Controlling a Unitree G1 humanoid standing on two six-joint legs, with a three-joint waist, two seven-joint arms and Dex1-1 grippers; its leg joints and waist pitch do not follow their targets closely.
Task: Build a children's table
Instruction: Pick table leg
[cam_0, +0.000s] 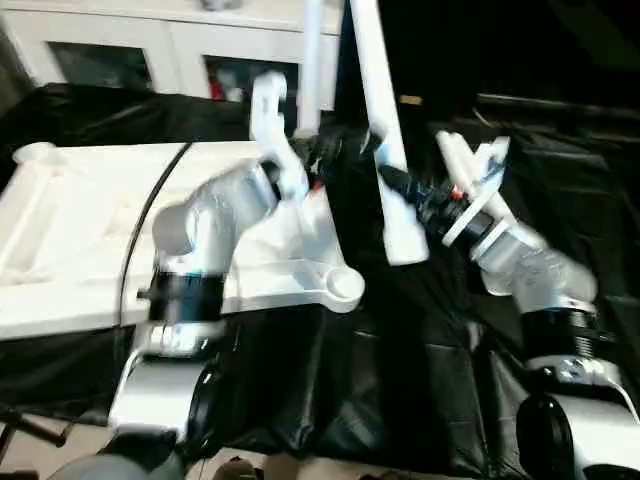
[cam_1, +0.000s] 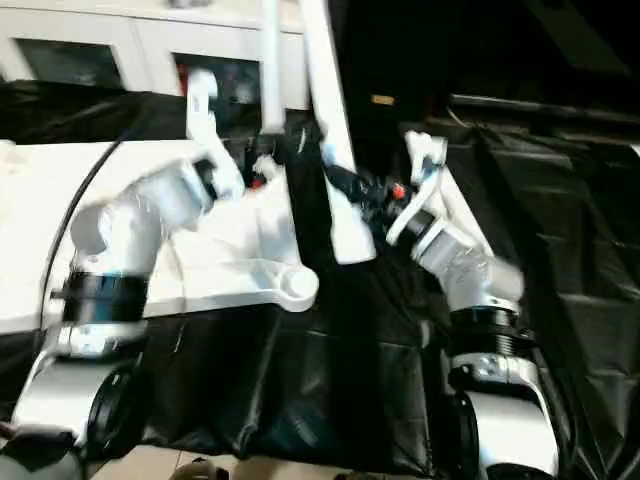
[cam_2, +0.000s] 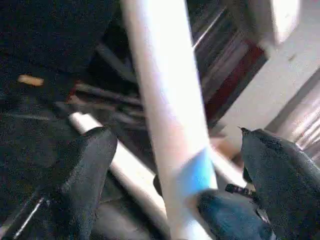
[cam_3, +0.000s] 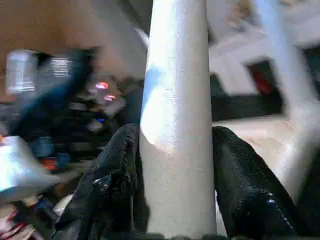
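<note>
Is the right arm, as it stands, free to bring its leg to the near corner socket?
Probably yes: the right gripper is shut on the leg, and only black cloth lies between it and the corner socket.

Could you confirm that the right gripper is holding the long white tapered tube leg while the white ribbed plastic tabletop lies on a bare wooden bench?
Not quite: the white ribbed plastic tabletop lies on black sheeting, not bare wood, as the left eye view shows. The rest holds: the right gripper is clamped on the long white tapered tube leg.
</note>
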